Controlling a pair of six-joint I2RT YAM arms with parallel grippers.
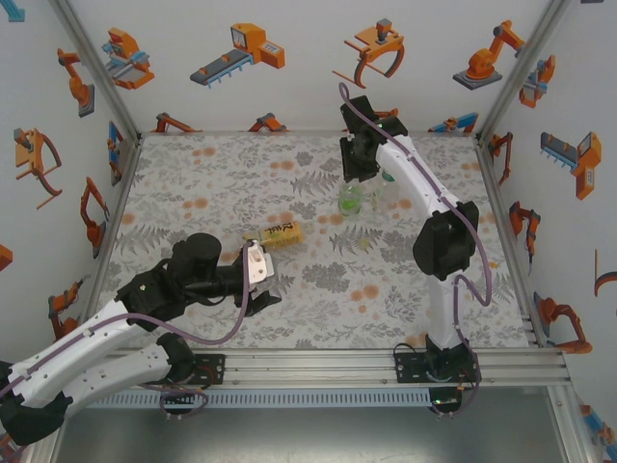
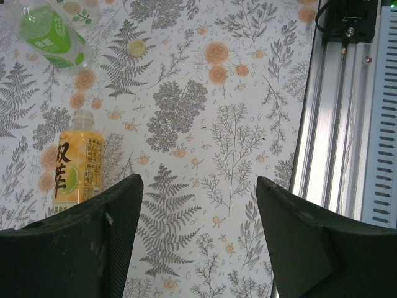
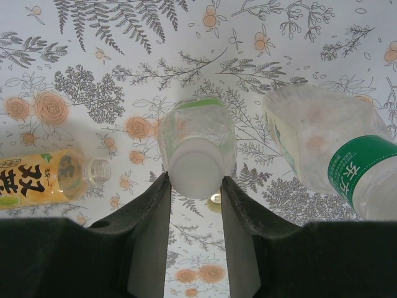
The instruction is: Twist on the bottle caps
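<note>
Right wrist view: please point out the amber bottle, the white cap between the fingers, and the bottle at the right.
amber bottle (image 3: 43,180): right wrist view, on its yellow label.
white cap (image 3: 195,171): right wrist view, on its flat top.
bottle at the right (image 3: 366,164): right wrist view, on its green band.

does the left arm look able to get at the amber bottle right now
Probably yes. The amber bottle lies on its side just ahead of the left gripper, whose jaws stand open and empty, with bare table between them. The right gripper is farther off, shut on a white cap.
</note>
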